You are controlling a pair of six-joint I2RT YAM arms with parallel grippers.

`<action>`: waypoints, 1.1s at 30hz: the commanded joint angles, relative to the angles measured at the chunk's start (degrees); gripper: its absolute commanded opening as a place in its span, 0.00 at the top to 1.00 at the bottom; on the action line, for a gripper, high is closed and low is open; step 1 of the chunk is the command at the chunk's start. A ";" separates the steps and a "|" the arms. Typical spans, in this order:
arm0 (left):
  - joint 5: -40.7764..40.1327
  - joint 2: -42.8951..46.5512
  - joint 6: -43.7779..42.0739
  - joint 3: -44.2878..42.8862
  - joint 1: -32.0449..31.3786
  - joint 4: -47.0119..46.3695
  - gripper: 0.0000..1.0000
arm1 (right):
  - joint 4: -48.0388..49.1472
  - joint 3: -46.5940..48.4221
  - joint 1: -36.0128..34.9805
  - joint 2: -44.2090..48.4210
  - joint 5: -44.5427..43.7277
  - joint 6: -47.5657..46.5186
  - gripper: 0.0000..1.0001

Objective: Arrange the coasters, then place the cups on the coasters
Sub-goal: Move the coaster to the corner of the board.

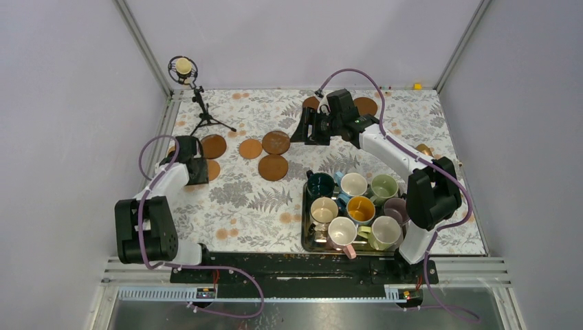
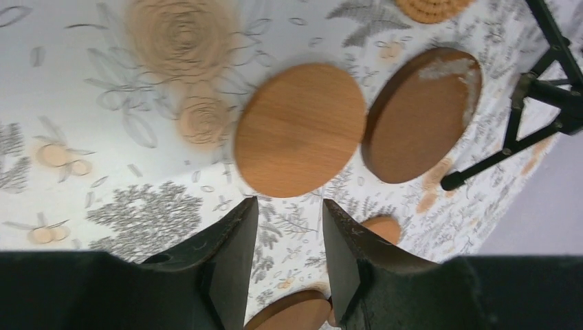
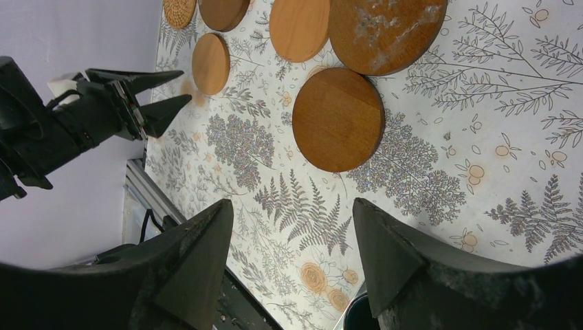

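we find the left pincer (image 2: 289, 206) parted and empty beside the coasters (image 1: 273, 167), which lie flat on the worktop (image 1: 261, 206) left of centre. the right pincer (image 3: 292, 206) gapes empty too. the cups (image 1: 354, 184) crowd the tray (image 1: 303, 230).

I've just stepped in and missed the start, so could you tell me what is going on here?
Two robot arms are working on the coasters. The left fingers hang open and empty just short of a light coaster. The right fingers are open and empty near the middle group. All the cups sit in the tray by the right arm, none on a coaster.
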State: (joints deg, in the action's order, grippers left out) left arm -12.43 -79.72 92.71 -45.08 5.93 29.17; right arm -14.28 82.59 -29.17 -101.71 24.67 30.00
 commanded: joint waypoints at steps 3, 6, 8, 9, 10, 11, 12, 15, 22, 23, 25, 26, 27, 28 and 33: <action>0.74 -4.08 -8.18 -5.02 -0.53 -5.92 0.59 | 1.73 -0.41 0.34 2.13 -0.01 -1.12 0.27; 3.17 -5.36 -12.51 -5.94 -3.12 -9.18 0.53 | 1.75 -0.25 0.33 1.89 -0.22 -1.17 0.27; 3.80 -6.57 -14.39 -7.18 -4.85 -9.20 0.48 | 1.72 -0.07 0.34 1.78 -0.07 -1.09 0.27; 3.85 -6.91 -14.68 -7.24 -5.11 -9.03 0.47 | 1.76 -0.03 0.34 1.77 -0.06 -1.07 0.27; 3.43 -6.98 -14.38 -6.88 -5.16 -9.19 0.47 | 1.75 -0.10 0.34 1.79 -0.01 -1.08 0.27; 2.85 -6.87 -14.20 -6.23 -4.99 -10.16 0.48 | 1.76 -0.25 0.27 1.87 -0.12 -1.15 0.27; 2.23 -6.51 -14.18 -5.07 -4.49 -11.80 0.49 | 1.73 -0.36 0.33 2.03 -0.24 -1.23 0.27; 1.87 -6.64 -13.52 -2.19 -1.98 -18.39 0.55 | 1.80 -0.58 0.34 2.10 -0.36 -1.35 0.27; 5.35 -13.13 -11.40 -4.24 -0.64 -14.65 0.63 | 1.72 0.06 0.42 1.43 0.22 -1.17 0.27; 4.78 -13.42 -10.52 -4.38 -0.53 -12.75 0.64 | 1.74 0.03 0.43 1.43 0.21 -1.10 0.27; 3.00 -12.94 -8.93 -3.63 0.09 -10.17 0.65 | 1.76 -0.10 0.50 1.68 0.32 -1.16 0.27; 2.12 -12.40 -8.15 -3.02 0.39 -9.24 0.65 | 1.74 -0.14 0.51 1.81 0.31 -1.17 0.27; 1.25 -11.71 -7.55 -2.32 0.91 -8.25 0.65 | 1.73 -0.21 0.52 1.93 0.30 -1.17 0.27; 0.05 -11.07 -7.08 -1.81 1.46 -7.04 0.65 | 1.72 -0.23 0.52 2.09 0.26 -1.23 0.27; -3.04 -8.86 -6.98 -1.30 4.41 -3.34 0.64 | 1.72 -0.32 0.70 2.25 0.46 -1.09 0.27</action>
State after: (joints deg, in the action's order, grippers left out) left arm -10.41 -90.65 84.73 -47.97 7.79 19.00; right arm -14.28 82.08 -29.04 -101.71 24.67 29.78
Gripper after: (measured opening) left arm 0.354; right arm 0.724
